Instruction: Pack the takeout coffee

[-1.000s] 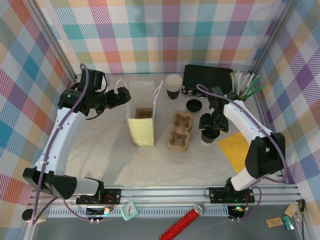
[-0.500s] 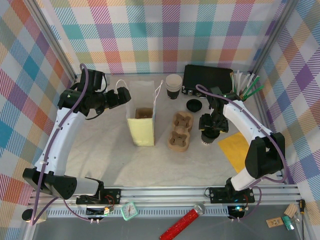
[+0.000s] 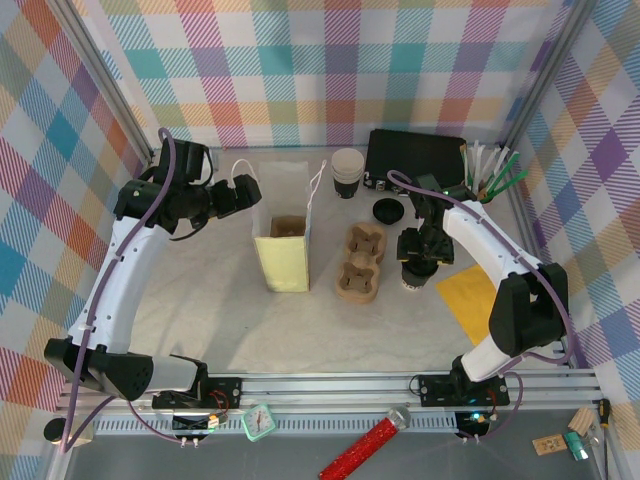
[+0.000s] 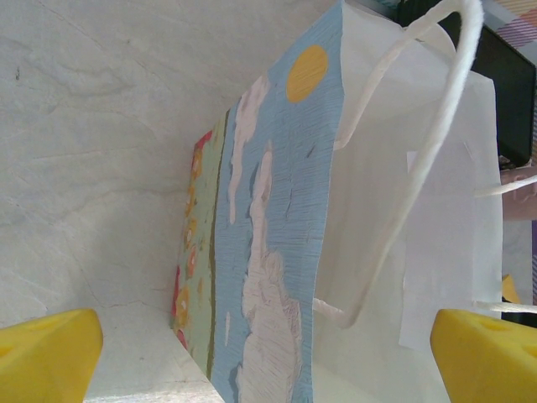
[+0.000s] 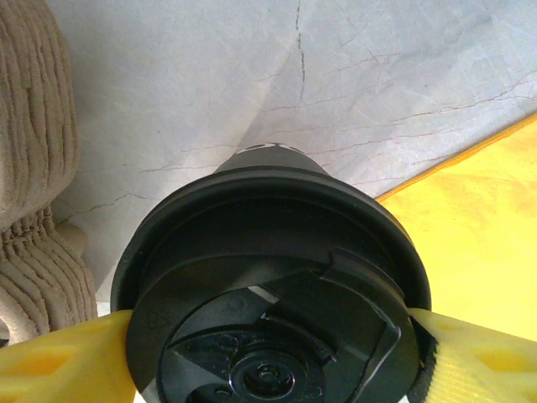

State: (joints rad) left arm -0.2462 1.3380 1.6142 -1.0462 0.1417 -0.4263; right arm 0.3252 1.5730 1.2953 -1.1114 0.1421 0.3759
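The takeout coffee [image 5: 268, 277] [image 3: 413, 275], a dark cup with a round black lid, stands on the table right of the cup carrier, partly under the right arm. My right gripper [image 3: 418, 250] is over it. In the right wrist view the gripper [image 5: 268, 357] has its yellow fingers [image 5: 59, 361] pressed against both sides of the lid. My left gripper [image 3: 240, 192] is open at the top left edge of the paper bag [image 3: 283, 245]. In the left wrist view the gripper [image 4: 268, 353] straddles the bag's printed wall [image 4: 277, 210] and a white handle.
A cardboard cup carrier [image 3: 360, 262] lies between bag and cup. Behind stand a lidless paper cup [image 3: 347, 172], a loose black lid [image 3: 388, 210], a black box [image 3: 415, 160] and a holder of sticks [image 3: 495, 170]. A yellow sheet [image 3: 470, 295] lies at the right.
My right gripper's fingers have narrowed a little onto the cup's lid. The left arm and the bag have not moved.
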